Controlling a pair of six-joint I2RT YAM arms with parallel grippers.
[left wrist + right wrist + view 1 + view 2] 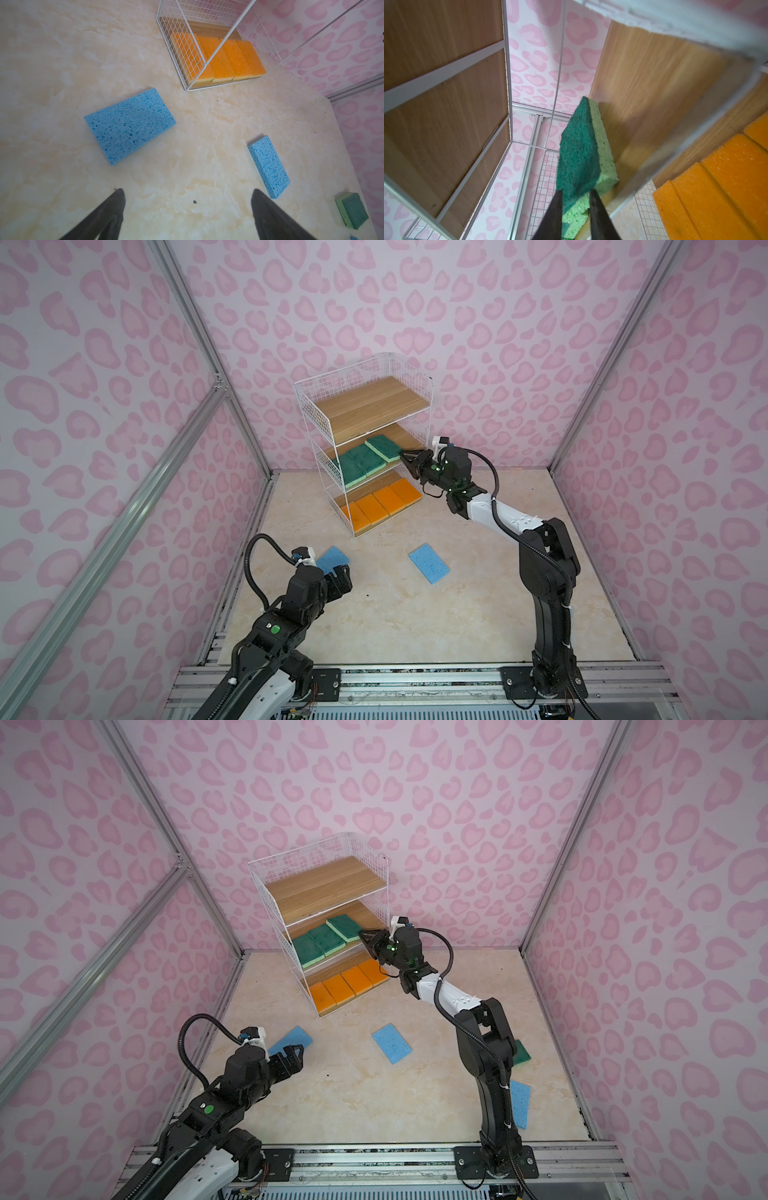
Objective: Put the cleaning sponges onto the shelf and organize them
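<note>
Your right gripper [575,190] is at the end of, but not gripping, a green sponge [579,149] on the middle board of the shelf [365,404], seemingly tilted; your left gripper [188,190] hangs spread wide near a blue sponge [129,124]

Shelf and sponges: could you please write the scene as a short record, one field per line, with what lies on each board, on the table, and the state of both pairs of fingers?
shelf: three boards, at the back of the table
top board: no sponges
middle board: two green sponges flat; third green sponge tilted, rightmost
bottom board: four orange sponges side by side
table: three blue sponges, one loose green sponge
left fingers: open, above the table, holding nothing
right fingers: nearly closed, at the end of the third green sponge, holding nothing
</note>
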